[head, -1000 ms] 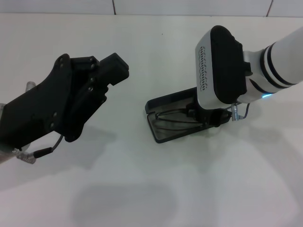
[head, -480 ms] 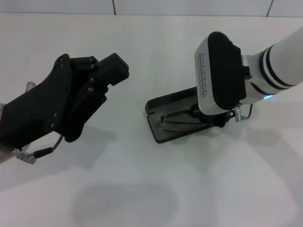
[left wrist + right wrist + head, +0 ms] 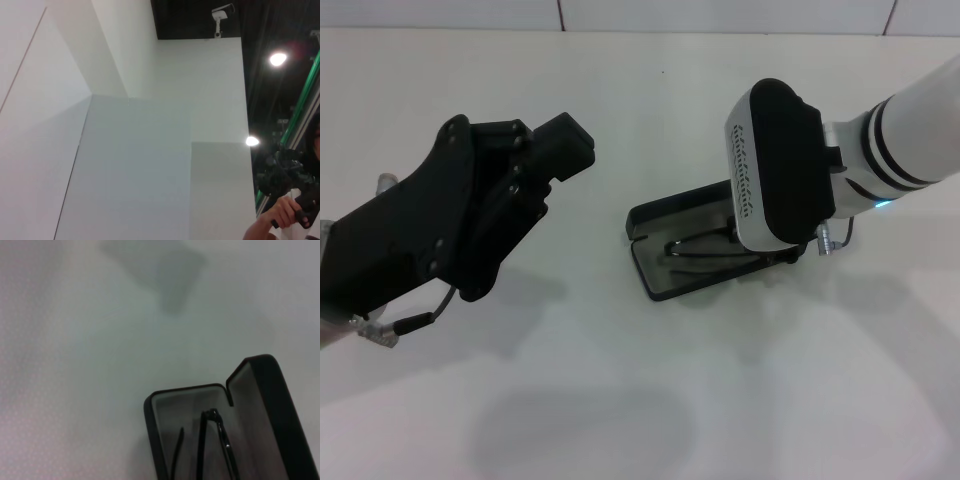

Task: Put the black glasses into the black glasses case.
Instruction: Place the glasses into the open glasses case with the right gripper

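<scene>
The black glasses case (image 3: 658,276) lies open on the white table, its lid (image 3: 672,212) standing up on the far side. It also shows in the right wrist view (image 3: 265,405), with grey lining. The black glasses (image 3: 693,247) lie inside the case, and their thin frame and temple arms show in the right wrist view (image 3: 220,436). My right gripper (image 3: 776,254) hangs right over the case's right end, under its white and black wrist housing. My left gripper (image 3: 565,145) is raised at the left, well apart from the case, shut and empty.
The white table (image 3: 650,400) stretches all round the case. A tiled wall edge (image 3: 560,15) runs along the far side. The left wrist view shows walls, ceiling lights and a person's hand (image 3: 280,215) far off.
My right wrist has shifted slightly down and to the left over the case. The glasses have shifted a little to the right inside the case. The left arm has not moved.
</scene>
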